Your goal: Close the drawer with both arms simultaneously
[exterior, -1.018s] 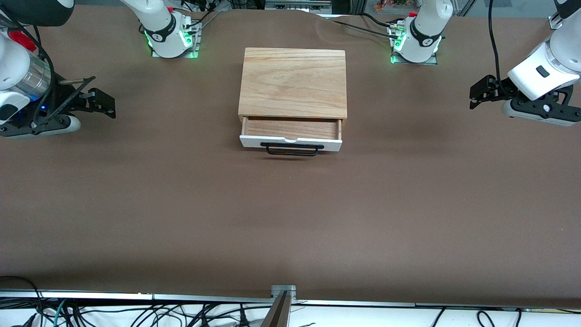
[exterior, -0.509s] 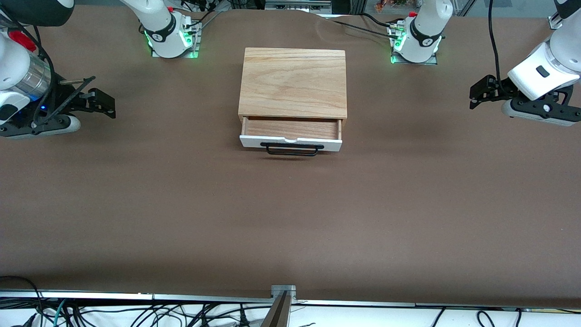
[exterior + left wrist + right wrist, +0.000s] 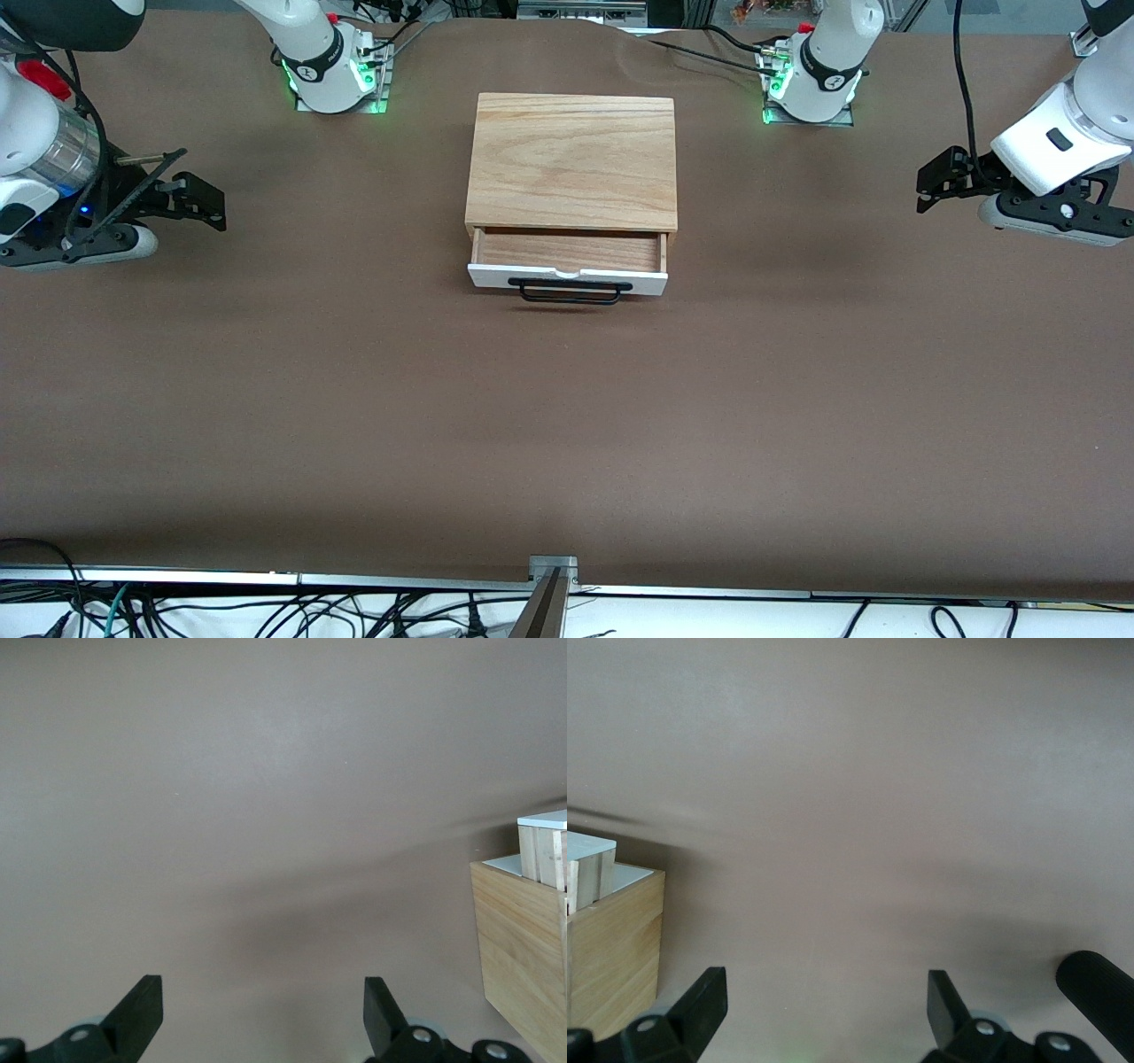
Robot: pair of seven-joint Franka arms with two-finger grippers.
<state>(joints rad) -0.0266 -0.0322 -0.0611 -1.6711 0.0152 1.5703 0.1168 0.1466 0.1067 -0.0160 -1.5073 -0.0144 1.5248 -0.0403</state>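
The light-wood box [image 3: 572, 159] stands mid-table. Its drawer [image 3: 568, 266] is pulled part way out toward the front camera, showing its wooden inside, white front panel and black bar handle [image 3: 569, 293]. My left gripper [image 3: 939, 182] hangs open and empty over the table at the left arm's end, well apart from the box. My right gripper [image 3: 199, 202] hangs open and empty at the right arm's end, equally far off. The left wrist view [image 3: 263, 1014] shows open fingers and the box's side [image 3: 523, 943]. The right wrist view [image 3: 826, 1010] shows open fingers and the box's side [image 3: 611, 948].
Brown table cover [image 3: 567, 425] spreads wide all round the box. Arm bases with green lights [image 3: 335, 75] [image 3: 808, 84] stand at the table's edge farthest from the front camera. Cables and a metal rail [image 3: 549, 585] run along the nearest edge.
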